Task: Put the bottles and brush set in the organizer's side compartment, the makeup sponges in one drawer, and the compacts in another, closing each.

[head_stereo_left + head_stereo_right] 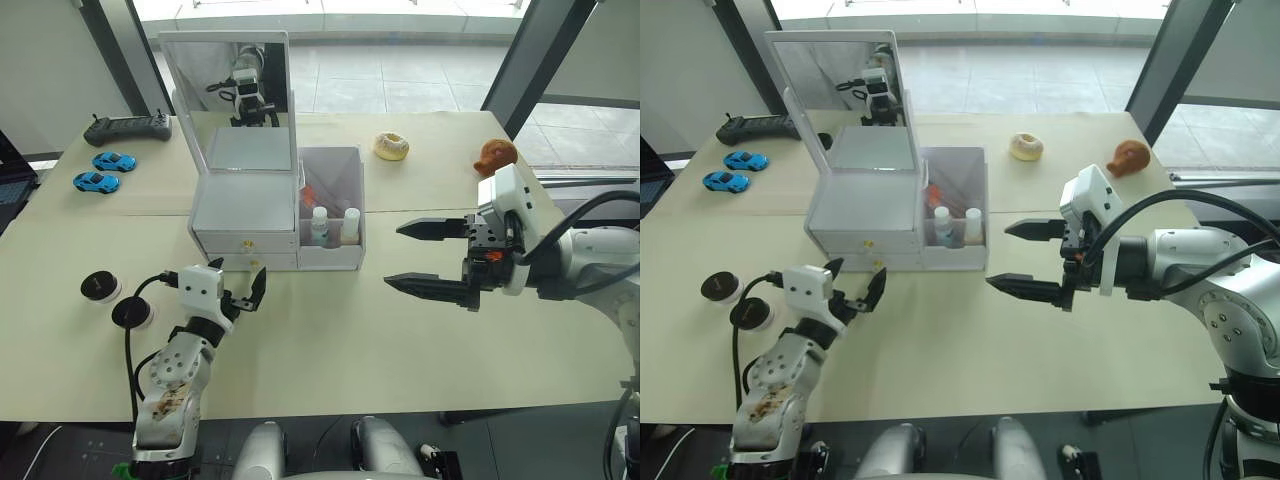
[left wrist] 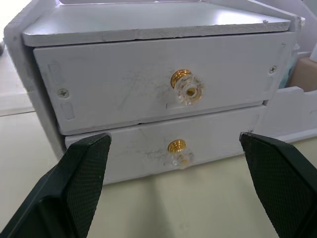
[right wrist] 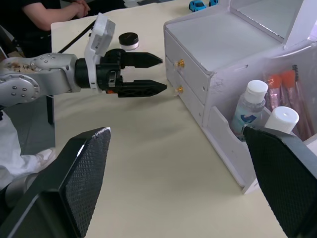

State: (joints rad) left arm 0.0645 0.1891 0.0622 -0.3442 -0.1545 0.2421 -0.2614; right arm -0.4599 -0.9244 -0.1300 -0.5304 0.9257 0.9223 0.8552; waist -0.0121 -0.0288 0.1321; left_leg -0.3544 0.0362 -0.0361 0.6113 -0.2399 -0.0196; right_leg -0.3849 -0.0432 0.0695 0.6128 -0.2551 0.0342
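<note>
Our left gripper [image 1: 244, 287], fingers spread and empty, faces the white plastic organizer [image 1: 245, 212] at frame centre; the right gripper [image 1: 432, 257] is likewise released. We should centre on one gold drawer knob [image 2: 186, 88]; the two round black compacts [image 1: 132, 313] wait lower left.

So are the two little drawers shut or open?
Both shut: the top drawer and bottom drawer sit flush in the organizer.
</note>
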